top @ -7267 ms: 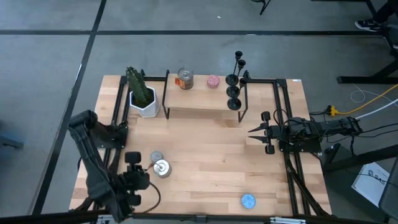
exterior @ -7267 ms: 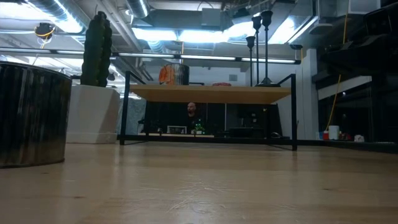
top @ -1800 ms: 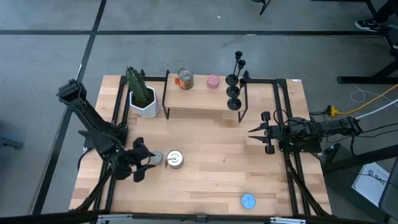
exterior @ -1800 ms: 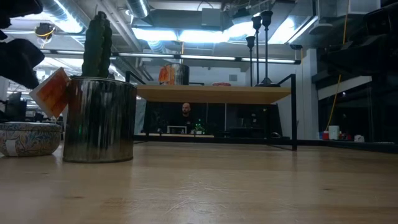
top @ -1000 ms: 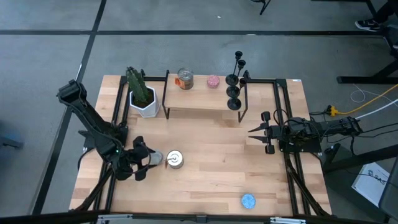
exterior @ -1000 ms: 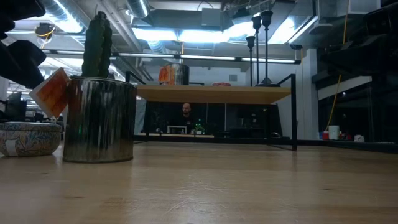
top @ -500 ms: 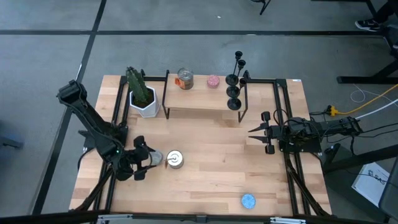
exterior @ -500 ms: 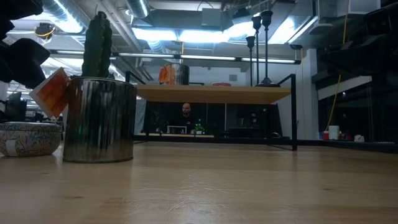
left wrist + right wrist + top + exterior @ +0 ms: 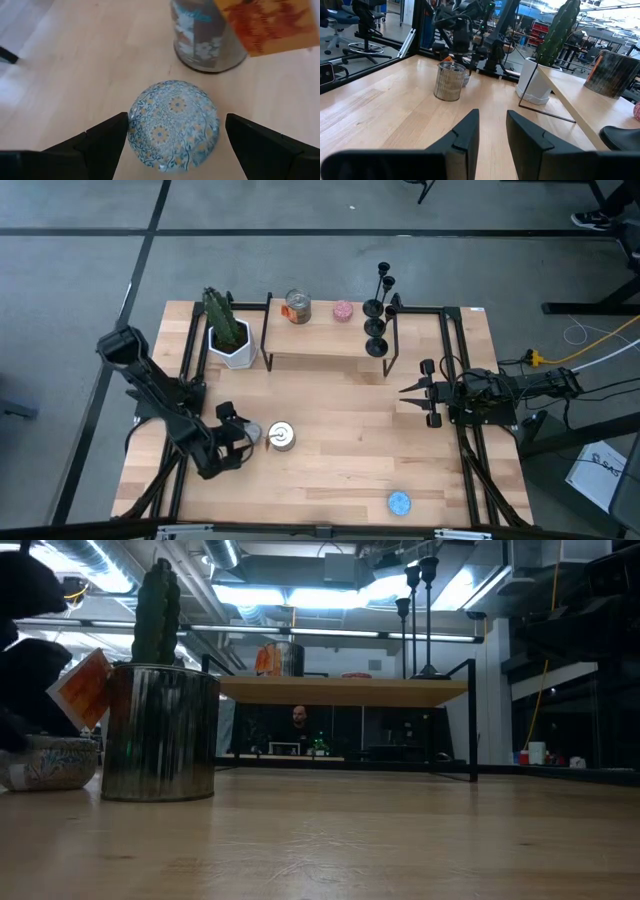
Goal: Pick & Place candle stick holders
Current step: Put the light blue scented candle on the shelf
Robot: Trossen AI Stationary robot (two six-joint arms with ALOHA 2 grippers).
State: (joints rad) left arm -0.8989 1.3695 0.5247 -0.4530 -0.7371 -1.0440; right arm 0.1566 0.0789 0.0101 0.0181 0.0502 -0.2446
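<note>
From above, the candle stick holders [image 9: 378,310] stand upright, stems vertical, clustered at the right end of the raised shelf [image 9: 320,340] at the far edge of the bench [image 9: 340,460]. The left hand [image 9: 240,442] sits low at the bench's near-left, its fingers spread wide around a small patterned dome [image 9: 251,435] just beside a silver tin [image 9: 282,436]; since a second ago the arm has slid slightly toward the near edge. The right hand [image 9: 408,392] waits at mid-right, fingers narrowly parted, empty.

At bench level, the holders [image 9: 420,610] rise above the shelf top, and the tin [image 9: 160,732] stands by the dome [image 9: 55,762].

The left wrist camera shows both fingers [image 9: 100,142] flanking the dome [image 9: 173,125] without touching it.

The right wrist camera shows one holder base [image 9: 620,137] on the shelf.
</note>
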